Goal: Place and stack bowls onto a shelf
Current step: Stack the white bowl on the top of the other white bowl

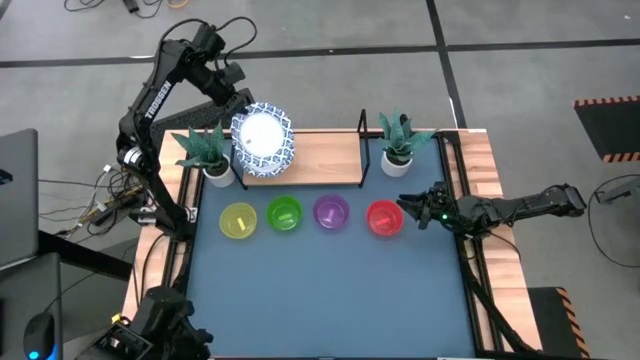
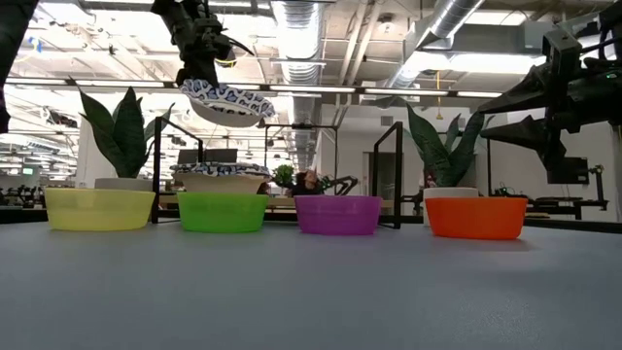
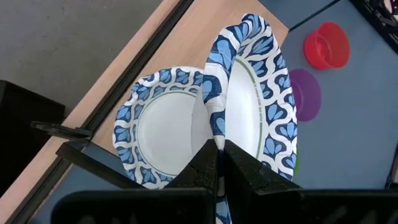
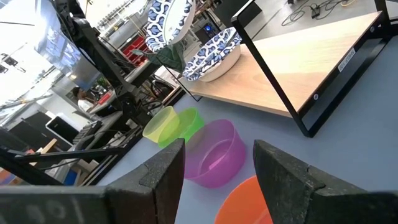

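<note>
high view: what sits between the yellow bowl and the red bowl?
The green bowl and the purple bowl sit between the yellow bowl and the red bowl, all in one row on the tabletop.

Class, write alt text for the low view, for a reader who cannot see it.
The left gripper holds a tilted blue-and-white patterned bowl in the air above another patterned bowl resting on the shelf. In front, a yellow bowl, green bowl, purple bowl and red bowl stand in a row on the table, with the right gripper beyond the red one.

Overhead and table-level views share the shelf; wrist cameras close.
</note>
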